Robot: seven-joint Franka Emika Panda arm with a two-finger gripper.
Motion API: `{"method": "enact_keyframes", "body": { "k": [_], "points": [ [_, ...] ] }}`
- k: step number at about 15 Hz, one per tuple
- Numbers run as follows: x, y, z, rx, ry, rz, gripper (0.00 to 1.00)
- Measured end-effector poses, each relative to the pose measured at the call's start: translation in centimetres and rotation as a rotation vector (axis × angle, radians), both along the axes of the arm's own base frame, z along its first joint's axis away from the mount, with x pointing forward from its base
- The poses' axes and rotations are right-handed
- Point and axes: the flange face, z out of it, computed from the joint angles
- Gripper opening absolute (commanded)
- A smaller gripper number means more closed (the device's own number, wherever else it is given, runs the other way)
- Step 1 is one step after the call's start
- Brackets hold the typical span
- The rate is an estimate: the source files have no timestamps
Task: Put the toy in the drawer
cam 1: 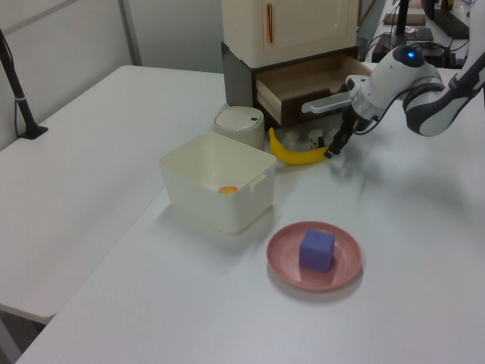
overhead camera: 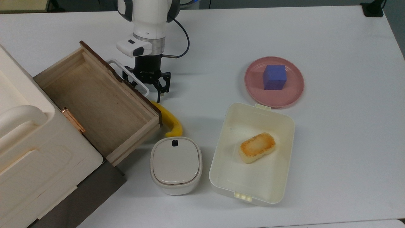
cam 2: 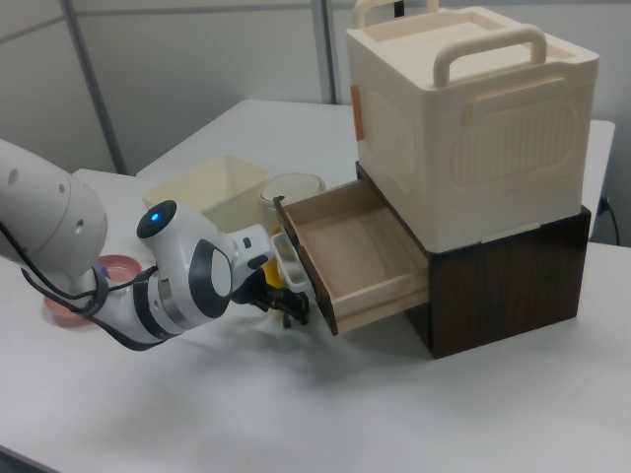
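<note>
The top view is looking almost straight down from above the white table point(overhead camera: 332, 38), with the arm's base lying off the frame at 12 o'clock and the cream cabinet point(overhead camera: 28, 148) filling the corner at 8 o'clock. The left view is standing farther back and lower, facing along the table toward the open drawer point(cam 1: 314, 80) at 1 o'clock, with the pink plate point(cam 1: 314, 258) nearest the lens. The right view is sitting low and near on the opposite side, facing the drawer's open side, and all three are sharing the drawer point(cam 2: 360, 251), the arm point(cam 2: 148, 286) and the cream tub point(cam 2: 212, 187).
</note>
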Motion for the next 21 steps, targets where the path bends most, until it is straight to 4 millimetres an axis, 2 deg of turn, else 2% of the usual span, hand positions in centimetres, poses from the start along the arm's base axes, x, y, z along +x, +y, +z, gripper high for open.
{"method": "enact_keyframes", "body": {
  "k": [4, 8, 14, 17, 19, 21],
  "points": [
    [0.0, 0.5, -1.0, 0.004, 0.017, 0.008, 0.78],
    [0.0, 0.5, -1.0, 0.004, 0.018, 0.01, 0.71],
    [0.3, 1.9, -0.8, 0.003, 0.012, 0.036, 0.3],
    [0.3, 1.9, -0.8, 0.003, 0.011, 0.036, 0.17],
    [0.3, 1.9, -0.8, 0.003, 0.011, 0.036, 0.04],
    [0.3, 1.9, -0.7, 0.003, 0.01, 0.036, 0.0]
  ]
}}
